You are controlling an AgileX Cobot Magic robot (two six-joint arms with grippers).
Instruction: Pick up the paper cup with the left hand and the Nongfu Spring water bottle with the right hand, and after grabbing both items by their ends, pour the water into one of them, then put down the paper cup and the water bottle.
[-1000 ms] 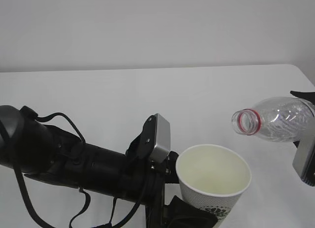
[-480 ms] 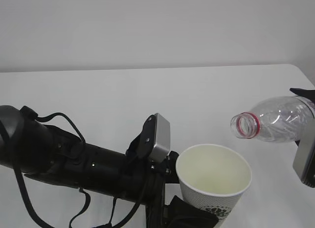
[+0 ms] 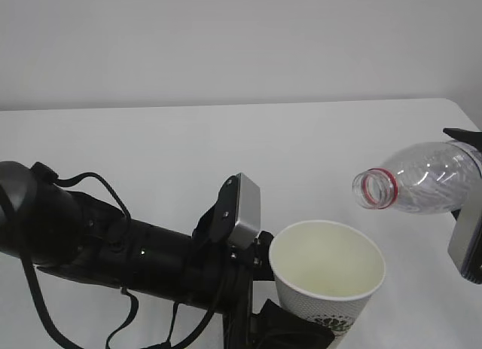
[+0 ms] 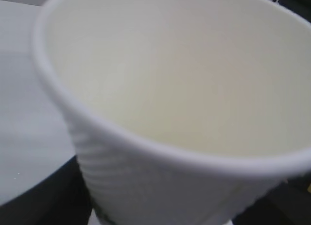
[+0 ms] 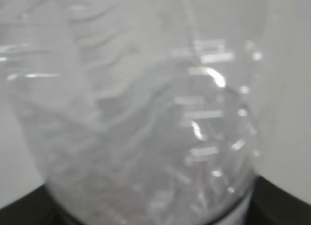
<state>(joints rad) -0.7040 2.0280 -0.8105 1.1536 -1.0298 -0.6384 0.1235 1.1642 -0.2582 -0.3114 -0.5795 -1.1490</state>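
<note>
The white paper cup [image 3: 325,267] stands upright at the bottom of the exterior view, its cream inside facing up, and it fills the left wrist view [image 4: 184,89]. My left gripper [image 3: 297,330] is shut on its lower part, with black fingers [image 4: 41,198] on either side. The Nongfu Spring water bottle [image 3: 425,187] lies nearly level in the air. Its open, red-ringed mouth points left, above and to the right of the cup's rim. My right gripper [image 3: 473,202] is shut on the bottle's rear end [image 5: 146,113]. No water shows between mouth and cup.
The white table [image 3: 226,153] runs back to a pale grey wall, and its rounded far right corner [image 3: 459,106] is in view. My thick black left arm [image 3: 113,243], with looped cables and a silver block [image 3: 245,212], crosses the lower left.
The bottle's rear end has risen slightly, so its mouth tips a little more toward the cup. The cup and left arm have stayed still.
</note>
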